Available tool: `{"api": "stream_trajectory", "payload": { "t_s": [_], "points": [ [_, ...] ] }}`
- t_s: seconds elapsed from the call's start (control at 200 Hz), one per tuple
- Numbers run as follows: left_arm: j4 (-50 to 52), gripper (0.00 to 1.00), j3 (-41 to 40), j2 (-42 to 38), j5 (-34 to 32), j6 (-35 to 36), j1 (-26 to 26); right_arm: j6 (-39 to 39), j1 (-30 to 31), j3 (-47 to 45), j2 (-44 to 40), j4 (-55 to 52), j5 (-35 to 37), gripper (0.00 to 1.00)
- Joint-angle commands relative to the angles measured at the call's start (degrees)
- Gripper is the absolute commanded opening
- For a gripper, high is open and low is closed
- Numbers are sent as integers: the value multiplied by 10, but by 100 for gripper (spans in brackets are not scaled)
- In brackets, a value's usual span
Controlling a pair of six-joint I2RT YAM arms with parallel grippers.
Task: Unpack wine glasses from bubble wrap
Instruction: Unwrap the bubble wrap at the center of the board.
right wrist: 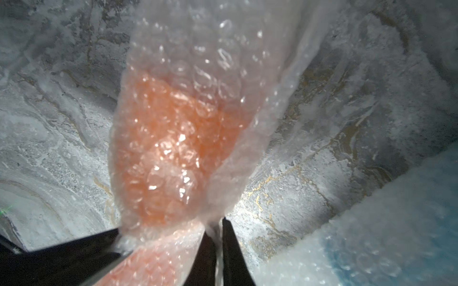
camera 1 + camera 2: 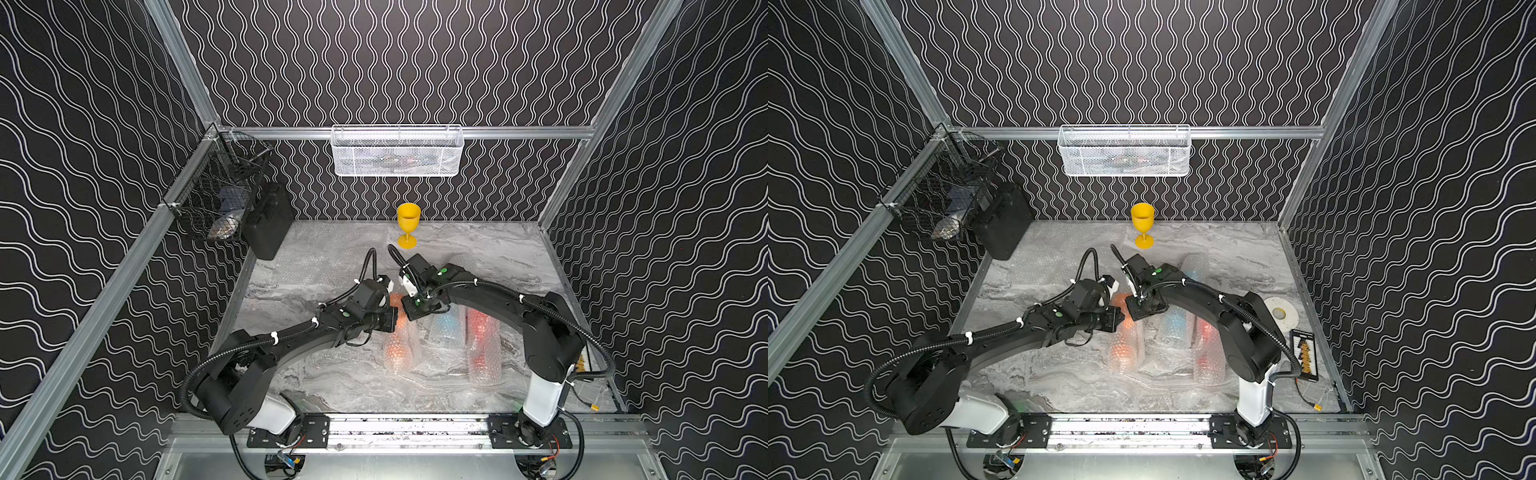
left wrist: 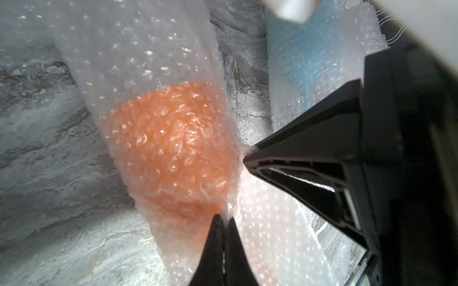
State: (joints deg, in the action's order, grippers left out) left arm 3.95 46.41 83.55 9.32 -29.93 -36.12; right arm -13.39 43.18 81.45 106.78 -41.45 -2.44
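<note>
Since the left tool (image 3: 224,222) and right tool (image 1: 214,226) are both clenched on the bubble wrap (image 3: 148,49) around the orange glass (image 3: 173,138), they seem set to peel it apart. It lies in the middle of the surface (image 2: 498,257); the yellow glass (image 2: 409,224) stands bare farther back.

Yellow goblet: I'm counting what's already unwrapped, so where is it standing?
In both top views the yellow goblet stands upright and unwrapped near the middle of the table at its back edge, below the white mesh basket.

Black wavy-lined walls (image 2: 395,62), aluminium frame (image 2: 519,132), grey marble tabletop (image 2: 498,257), white mesh basket (image 2: 397,151)
</note>
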Motion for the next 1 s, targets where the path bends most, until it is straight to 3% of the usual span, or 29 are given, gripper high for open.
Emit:
{"api": "stream_trajectory", "payload": {
  "t_s": [0.0,0.996],
  "points": [
    [-1,6,-3,-4,-6,11,-1,-7,-1,-2,3,0,14,6],
    [25,5,-14,-26,-36,21,-1,-10,-23,-25,-17,17,-5,5]
  ]
}}
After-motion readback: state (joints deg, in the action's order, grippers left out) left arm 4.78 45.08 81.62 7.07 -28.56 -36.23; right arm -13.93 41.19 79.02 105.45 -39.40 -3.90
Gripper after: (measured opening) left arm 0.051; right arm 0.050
